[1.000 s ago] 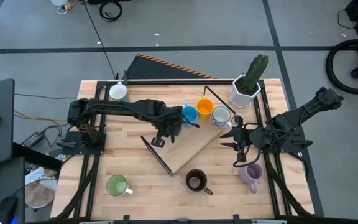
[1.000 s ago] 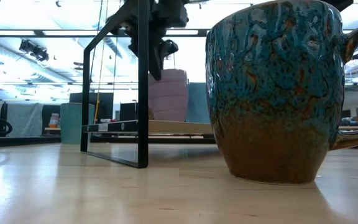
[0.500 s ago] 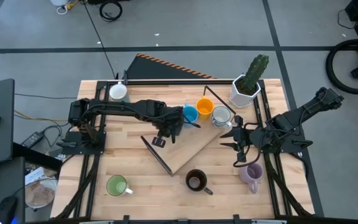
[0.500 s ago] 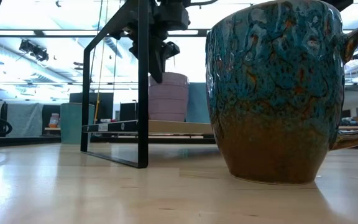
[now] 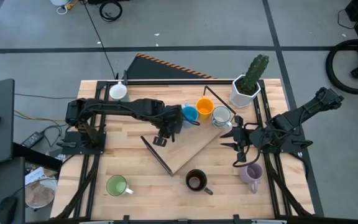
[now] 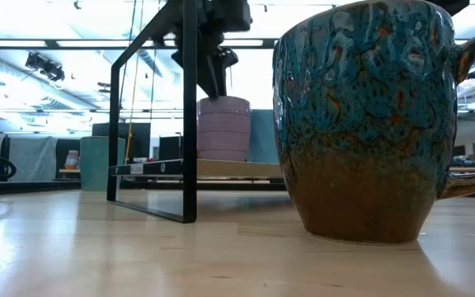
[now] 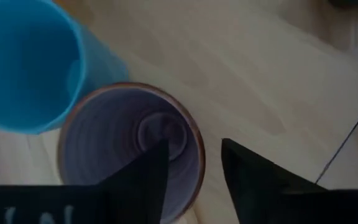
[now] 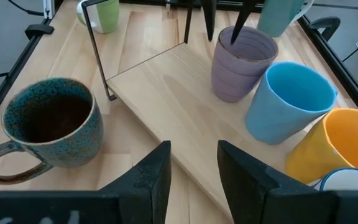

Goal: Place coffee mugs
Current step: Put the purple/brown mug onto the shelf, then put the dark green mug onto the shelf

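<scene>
A lilac mug (image 7: pixel 129 149) stands upright on its base on the slanted wooden board (image 5: pixel 188 149), next to the blue mug (image 5: pixel 190 114); it also shows in the right wrist view (image 8: pixel 241 62) and the low view (image 6: pixel 223 128). My left gripper (image 7: pixel 194 174) hangs over it, pointing down and open. One finger is inside the mug and one outside, with the rim between them and a gap on each side. In the high view the gripper (image 5: pixel 166 130) hides the mug. My right gripper (image 8: pixel 191 180) is open and empty at the table's right side (image 5: pixel 238 146).
The orange mug (image 5: pixel 204 107) and the silvery-white mug (image 5: pixel 221 116) stand beside the blue one. The dark brown mug (image 5: pixel 196 180), a second lilac mug (image 5: pixel 251 175) and the green mug (image 5: pixel 117 185) stand near the front, the white mug (image 5: pixel 117 91) at the far left. A cactus pot (image 5: pixel 246 90) and a black wire frame (image 5: pixel 156 154) are close by.
My left gripper has opened and let go of the lilac mug, which now stands on the board.
</scene>
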Action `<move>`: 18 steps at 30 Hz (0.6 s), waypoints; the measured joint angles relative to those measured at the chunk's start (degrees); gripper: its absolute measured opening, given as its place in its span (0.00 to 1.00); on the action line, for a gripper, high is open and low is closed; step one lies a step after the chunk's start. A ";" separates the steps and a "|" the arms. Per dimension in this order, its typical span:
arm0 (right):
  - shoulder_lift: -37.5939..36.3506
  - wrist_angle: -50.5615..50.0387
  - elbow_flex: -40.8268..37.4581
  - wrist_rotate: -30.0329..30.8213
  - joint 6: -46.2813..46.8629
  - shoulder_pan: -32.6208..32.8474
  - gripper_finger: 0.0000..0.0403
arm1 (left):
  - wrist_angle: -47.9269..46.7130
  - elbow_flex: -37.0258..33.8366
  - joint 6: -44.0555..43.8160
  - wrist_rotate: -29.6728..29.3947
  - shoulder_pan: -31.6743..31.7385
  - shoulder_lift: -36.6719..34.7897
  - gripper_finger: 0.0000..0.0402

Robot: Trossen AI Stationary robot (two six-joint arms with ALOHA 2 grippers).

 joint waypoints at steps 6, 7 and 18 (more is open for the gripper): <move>0.02 -2.06 0.00 -2.18 2.93 0.01 0.34 | -0.94 -0.02 -4.35 -2.28 -1.54 -4.57 0.44; 0.02 -2.13 0.00 -2.34 3.14 0.02 0.34 | -1.62 -0.02 -5.37 -2.75 -1.68 -5.22 0.44; 0.02 -3.33 0.00 -1.91 5.26 0.02 0.33 | -6.94 -9.17 -13.09 -1.63 4.92 -15.18 0.38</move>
